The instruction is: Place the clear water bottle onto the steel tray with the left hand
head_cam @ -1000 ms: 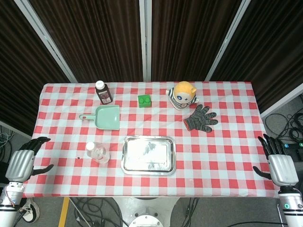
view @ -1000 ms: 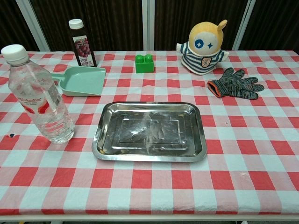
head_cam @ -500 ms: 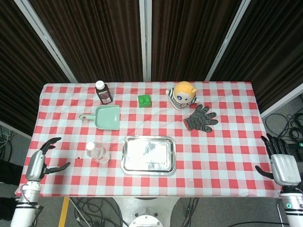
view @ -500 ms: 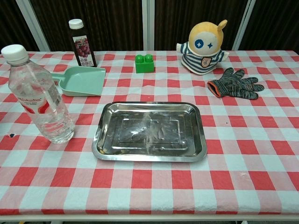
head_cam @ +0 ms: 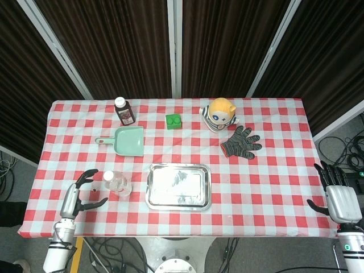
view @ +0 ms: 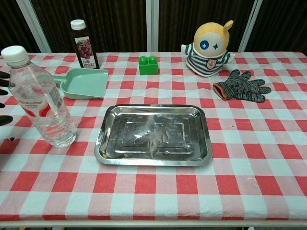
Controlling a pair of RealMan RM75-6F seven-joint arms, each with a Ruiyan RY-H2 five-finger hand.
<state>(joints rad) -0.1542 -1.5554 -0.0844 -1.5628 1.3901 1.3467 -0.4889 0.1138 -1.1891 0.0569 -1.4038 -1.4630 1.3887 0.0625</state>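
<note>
The clear plastic water bottle point(view: 41, 98), ribbed and white-capped, stands upright on the checked cloth of the table point(head_cam: 273, 182), just left of the shiny rectangular steel tray point(view: 153, 135) and not on it. The left hand point(head_cam: 79, 193) hovers beside the bottle with dark fingers spread, grasping nothing. The right hand point(head_cam: 338, 196) hangs off the table's right edge, fingers apart and empty. Behind lie a pale green plastic dustpan point(view: 86, 82), a dark juice bottle point(view: 84, 45), a knobbed green block point(view: 148, 64), a round plush toy point(view: 208, 48) and a knitted grey glove point(view: 242, 86)
</note>
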